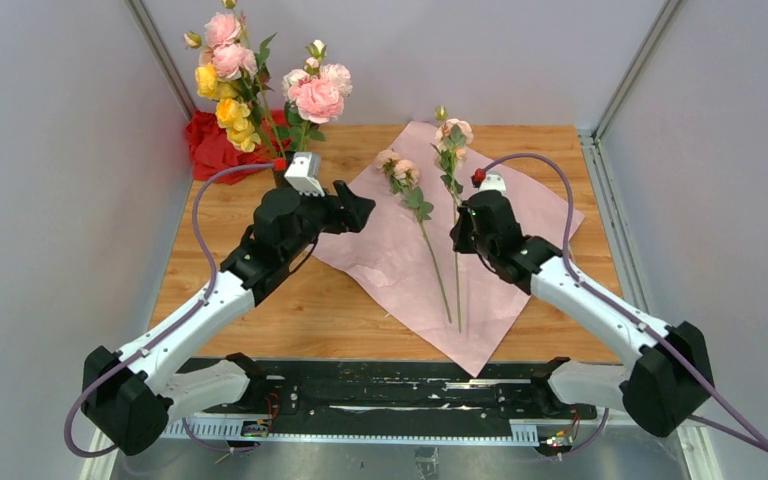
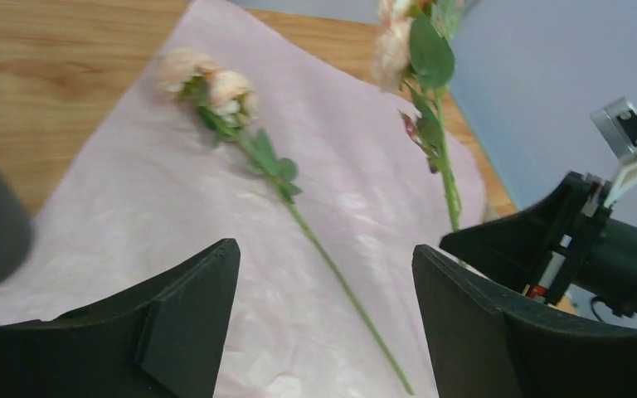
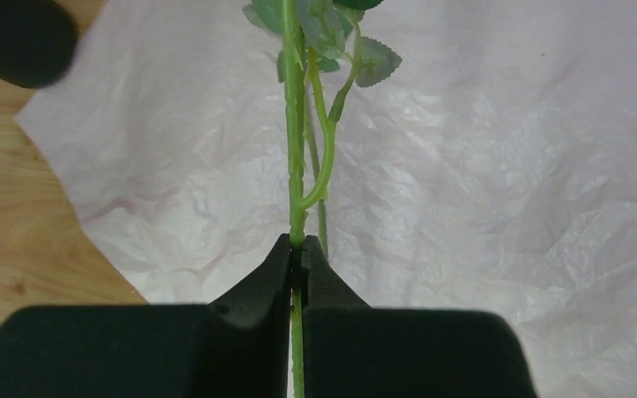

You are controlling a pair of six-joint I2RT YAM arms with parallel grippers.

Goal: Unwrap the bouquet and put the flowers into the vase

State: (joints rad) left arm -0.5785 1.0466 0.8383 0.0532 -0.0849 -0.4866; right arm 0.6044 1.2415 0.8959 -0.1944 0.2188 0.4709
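left claw (image 2: 325,249) spread wide, right claw (image 3: 297,246) pinched closed, both turned inward.

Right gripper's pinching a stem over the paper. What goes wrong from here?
1. The right gripper pinches the thin stem with its fingertips only; the bloom end may swing or slip on lifting.
2. The left gripper, open, sits in front of the standing bunch; the carry path may hit it.
3. That bunch already looks crowded, so insertion may snag.

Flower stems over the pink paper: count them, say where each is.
2. One stem lies loose on the paper; the other stem, to its right, is pinched in the right gripper. None seem hidden.
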